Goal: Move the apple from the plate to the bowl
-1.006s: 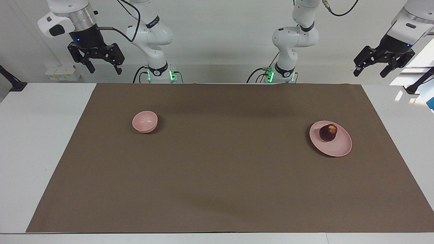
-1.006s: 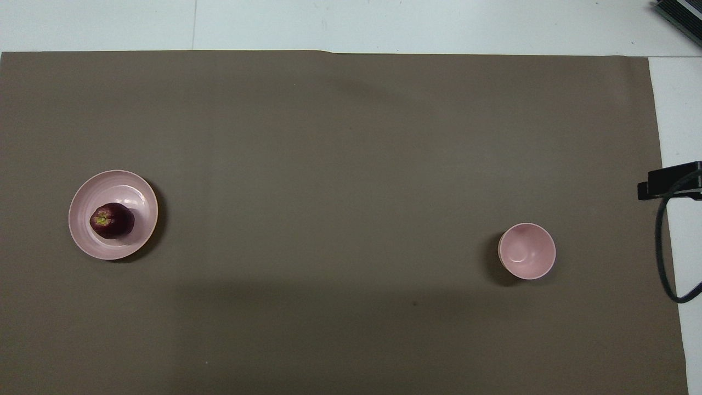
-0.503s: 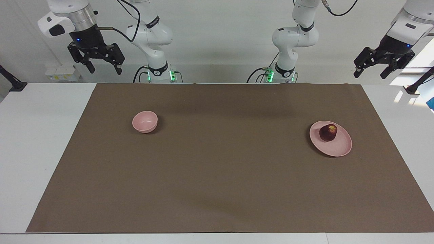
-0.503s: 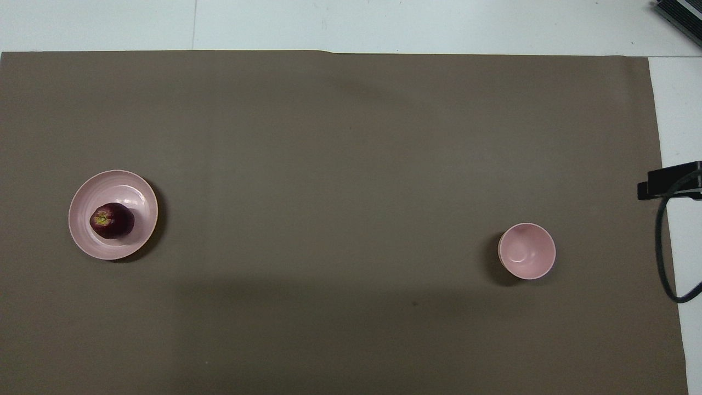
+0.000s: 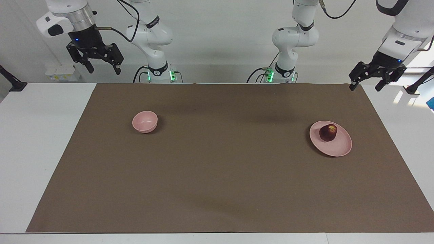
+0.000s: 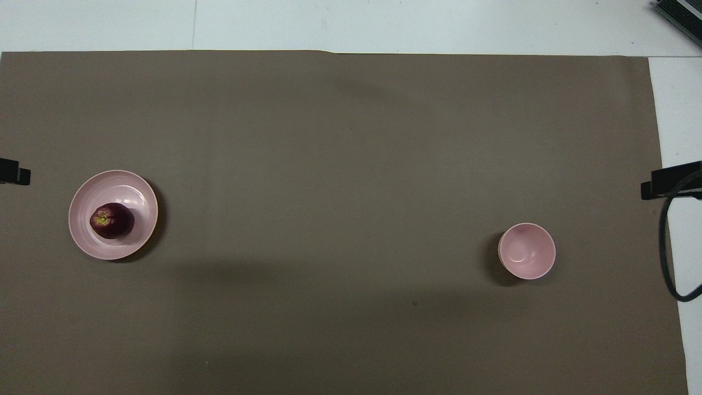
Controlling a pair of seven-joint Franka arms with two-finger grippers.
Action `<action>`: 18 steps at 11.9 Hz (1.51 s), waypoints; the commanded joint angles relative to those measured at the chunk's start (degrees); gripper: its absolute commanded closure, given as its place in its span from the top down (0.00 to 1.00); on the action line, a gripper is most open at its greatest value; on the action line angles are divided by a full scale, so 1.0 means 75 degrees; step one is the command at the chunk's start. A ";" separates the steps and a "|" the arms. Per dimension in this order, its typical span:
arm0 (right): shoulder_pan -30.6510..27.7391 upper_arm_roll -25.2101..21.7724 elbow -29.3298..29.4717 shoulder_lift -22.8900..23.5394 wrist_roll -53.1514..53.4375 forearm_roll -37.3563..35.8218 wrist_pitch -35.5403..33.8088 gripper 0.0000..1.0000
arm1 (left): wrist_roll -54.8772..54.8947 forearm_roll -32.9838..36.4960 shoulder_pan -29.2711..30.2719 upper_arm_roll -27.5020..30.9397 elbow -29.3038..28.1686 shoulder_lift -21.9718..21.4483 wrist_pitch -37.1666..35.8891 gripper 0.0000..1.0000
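The apple (image 5: 328, 132) sits on the plate (image 5: 340, 148) at the left arm's end of the desk, well apart from the bowl (image 5: 144, 121). Left pincer (image 5: 366, 82) hangs spread and empty over the desk's edge — it should descend straddling the apple's widest part. Right pincer (image 5: 100, 68) waits, spread, empty.

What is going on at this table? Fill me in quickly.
Nothing is being handled yet. The apple sits on the plate toward the left arm's end of the table, and the bowl stands empty toward the right arm's end. The left gripper hangs open in the air over the brown mat's corner near the plate. The right gripper, also open, waits raised at its own end.
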 commanded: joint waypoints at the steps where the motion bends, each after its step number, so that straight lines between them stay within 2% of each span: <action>1: 0.0027 0.0117 -0.0515 -0.0160 0.0784 0.0069 0.0208 1.00 | 0.0260 -0.0045 0.0048 0.0012 -0.1277 -0.0170 0.1349 1.00; 3: 0.0260 0.0234 -0.0703 0.0015 0.1453 0.0081 0.0558 1.00 | 0.0354 -0.0045 0.0095 0.0024 -0.1968 -0.0018 0.2180 1.00; 7: 0.0601 0.0258 -0.1043 0.0425 0.2404 0.0359 0.1203 1.00 | 0.0355 -0.0045 0.0258 0.0024 -0.2907 0.0697 0.4009 1.00; 12: 0.1058 0.0258 -0.1899 0.0613 0.3260 0.1132 0.1919 1.00 | 0.0401 -0.0045 0.0388 0.0024 -0.3717 0.0663 0.4330 1.00; 13: 0.1070 0.0258 -0.1957 0.0683 0.3482 0.1414 0.1919 1.00 | 0.0401 -0.0045 0.0388 0.0024 -0.3695 0.0662 0.4295 0.95; 14: 0.1081 0.0258 -0.1969 0.0800 0.3704 0.1799 0.1931 1.00 | 0.0401 -0.0045 0.0400 0.0035 -0.3648 0.0686 0.4283 0.74; 16: 0.1198 0.0258 -0.1935 0.1034 0.4267 0.2515 0.2024 1.00 | 0.0425 -0.0045 0.0389 0.0035 -0.3531 0.0732 0.4259 0.17; 17: 0.1338 0.0258 -0.1934 0.1093 0.4408 0.2796 0.2187 1.00 | 0.0437 -0.0045 0.0342 0.0024 -0.3333 0.0721 0.4247 0.02; 18: 0.1479 0.0258 -0.1934 0.1129 0.4584 0.3043 0.2281 1.00 | 0.0437 -0.0045 0.0295 0.0024 -0.3157 0.0663 0.4236 0.00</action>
